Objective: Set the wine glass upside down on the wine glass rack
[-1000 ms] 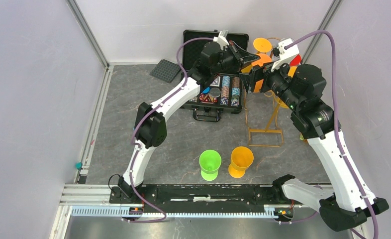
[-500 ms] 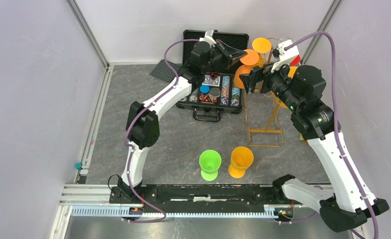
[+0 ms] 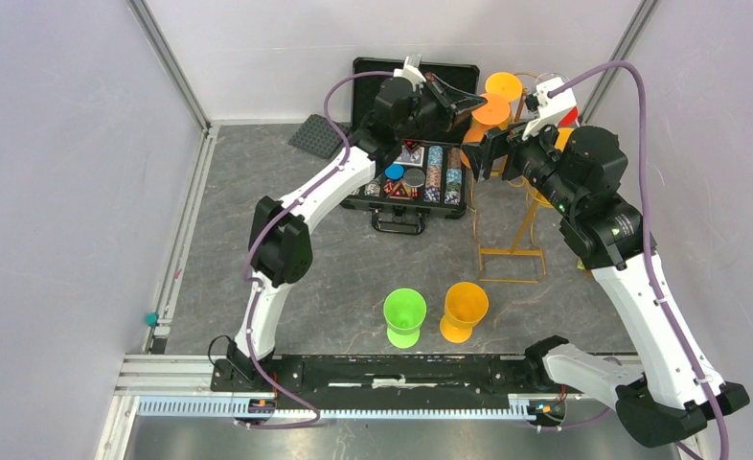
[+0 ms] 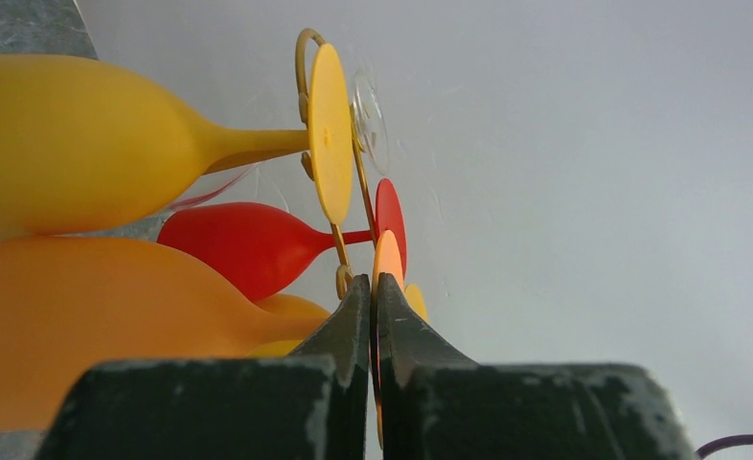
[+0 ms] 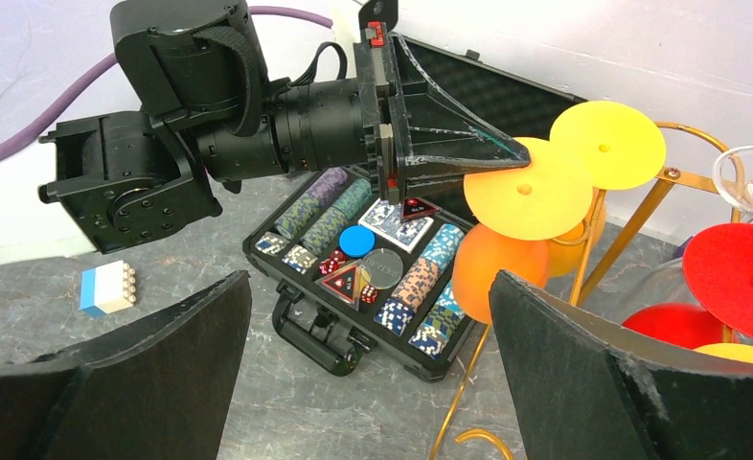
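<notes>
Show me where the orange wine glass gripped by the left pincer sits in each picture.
Top external: the orange wine glass is upper centre-right, its foot in the left pincer.
Left wrist: it fills the lower left, foot edge-on between the pincer tips.
Right wrist: centre-right, foot pinched from the left.
Shared landmark: the yellow glass, its round foot just beside the orange one in every view.

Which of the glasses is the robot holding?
The raised orange glass at the rack, its foot pinched by the left gripper. The second orange glass and the green glass stand loose on the table.
</notes>
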Controlling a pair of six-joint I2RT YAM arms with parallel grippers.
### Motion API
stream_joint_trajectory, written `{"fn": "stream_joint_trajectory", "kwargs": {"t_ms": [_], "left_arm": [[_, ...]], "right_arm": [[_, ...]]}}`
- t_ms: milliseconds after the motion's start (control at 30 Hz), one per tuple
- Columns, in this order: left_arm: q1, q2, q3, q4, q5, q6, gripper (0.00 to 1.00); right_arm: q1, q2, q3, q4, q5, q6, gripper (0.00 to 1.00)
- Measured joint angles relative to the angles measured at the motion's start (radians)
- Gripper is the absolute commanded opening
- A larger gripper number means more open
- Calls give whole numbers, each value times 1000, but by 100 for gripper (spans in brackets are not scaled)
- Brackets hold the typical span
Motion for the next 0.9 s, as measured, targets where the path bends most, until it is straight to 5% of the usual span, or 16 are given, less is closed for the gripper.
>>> {"fn": "stream_joint_trajectory", "kwargs": {"t_ms": [900], "left_arm": [[-46,63,82,-18,-12,1,6]], "right_arm": [[0,0,-1,1,0,8,97]]}}
